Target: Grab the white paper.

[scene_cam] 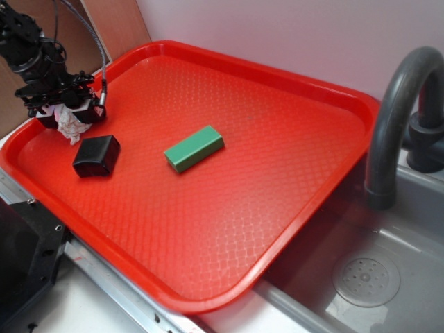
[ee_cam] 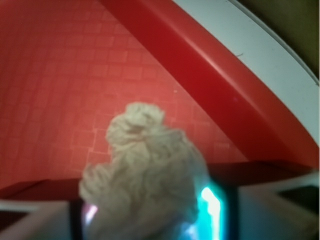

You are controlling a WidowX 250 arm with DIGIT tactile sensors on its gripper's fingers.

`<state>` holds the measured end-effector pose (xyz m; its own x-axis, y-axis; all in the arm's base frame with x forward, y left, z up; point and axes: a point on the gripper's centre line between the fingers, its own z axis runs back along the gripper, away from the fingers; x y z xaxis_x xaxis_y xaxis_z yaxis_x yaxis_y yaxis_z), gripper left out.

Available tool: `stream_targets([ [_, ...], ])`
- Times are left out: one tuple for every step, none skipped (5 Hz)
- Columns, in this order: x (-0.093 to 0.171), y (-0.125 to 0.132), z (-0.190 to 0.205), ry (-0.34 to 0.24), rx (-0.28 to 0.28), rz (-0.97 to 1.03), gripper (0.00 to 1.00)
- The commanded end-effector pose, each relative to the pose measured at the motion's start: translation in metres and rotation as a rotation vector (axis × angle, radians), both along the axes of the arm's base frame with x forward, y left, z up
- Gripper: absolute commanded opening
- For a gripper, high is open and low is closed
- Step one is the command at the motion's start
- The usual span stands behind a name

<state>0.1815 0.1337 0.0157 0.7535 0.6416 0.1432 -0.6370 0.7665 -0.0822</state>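
White paper [scene_cam: 70, 126] in gripper [scene_cam: 67, 116] above red tray [scene_cam: 291, 208]; lettering unseen

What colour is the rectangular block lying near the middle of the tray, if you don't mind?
Green. The rectangular block shows best in the exterior view, on the red tray.

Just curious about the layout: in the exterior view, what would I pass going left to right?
End effector shut on the white paper → black block → green block, all over the red tray → grey faucet by the sink.
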Motion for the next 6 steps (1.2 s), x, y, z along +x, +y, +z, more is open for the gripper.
stream_targets([
  [0.018,0.023,0.064,0.080,-0.041,0.147,0.00],
  [0.041,-0.011,0.106,0.057,-0.037,0.065,0.00],
  [0.049,-0.061,0.148,0.007,-0.083,-0.075,0.00],
  [0.045,-0.099,0.185,-0.035,-0.142,-0.157,0.00],
  [0.039,-0.133,0.211,-0.058,-0.180,-0.230,0.00],
  [0.034,-0.144,0.204,-0.068,-0.168,-0.278,0.00],
])
